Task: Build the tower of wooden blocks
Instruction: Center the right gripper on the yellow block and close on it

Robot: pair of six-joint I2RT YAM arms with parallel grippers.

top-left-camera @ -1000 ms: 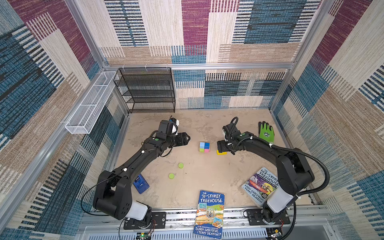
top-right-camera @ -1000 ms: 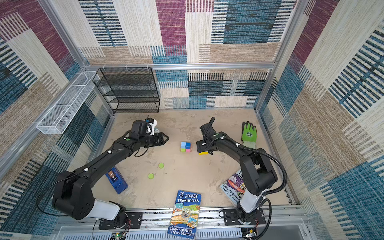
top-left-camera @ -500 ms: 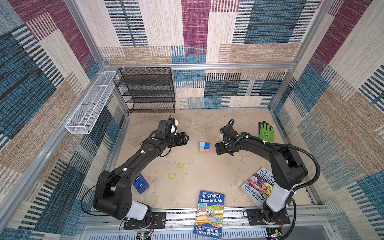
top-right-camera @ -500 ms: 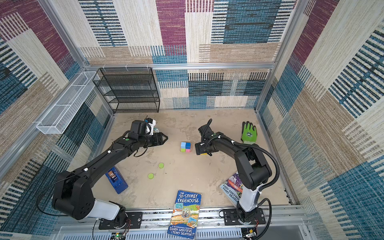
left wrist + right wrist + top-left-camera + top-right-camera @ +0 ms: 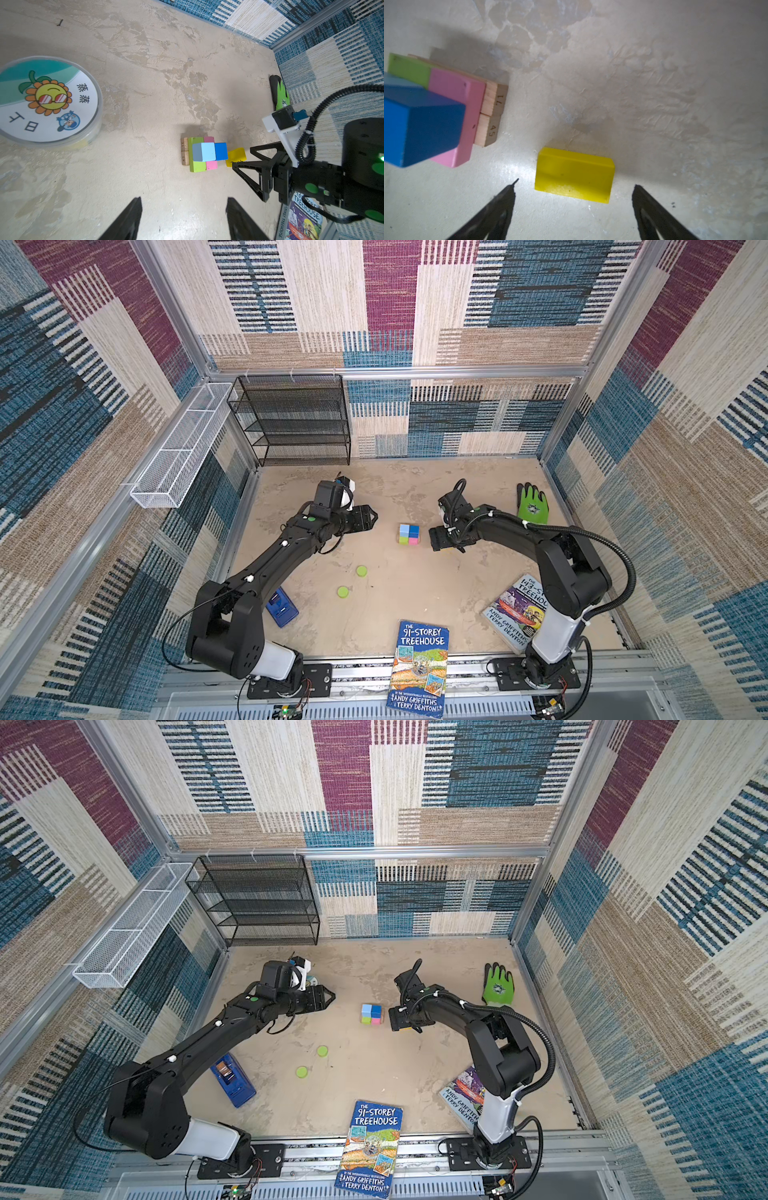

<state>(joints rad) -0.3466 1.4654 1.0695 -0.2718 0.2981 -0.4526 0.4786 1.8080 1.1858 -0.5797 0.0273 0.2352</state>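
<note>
The right gripper (image 5: 576, 182) is held wide open and empty, its tips set to either side of the yellow block (image 5: 574, 173), which lies flat on the floor just ahead of them and is not touched. In both top views this block is almost wholly hidden under the gripper, just right of the tower (image 5: 409, 534) at the centre of the floor. The block is judged to be light, rigid and smooth-painted, so some slip is to be expected. It is best taken squarely on its two short ends, with the pads centred.

The left gripper (image 5: 184, 199) is held partly open with nothing in it, left of the tower and apart from it.

Only the wrist views reveal the two tan bars (image 5: 492, 112) beneath the lime, pink and blue blocks. The round tin (image 5: 47, 99) is seen plainly from the left wrist alone. The two lime round pieces (image 5: 361, 571), lower left of the tower, are shown only in the top views.
</note>
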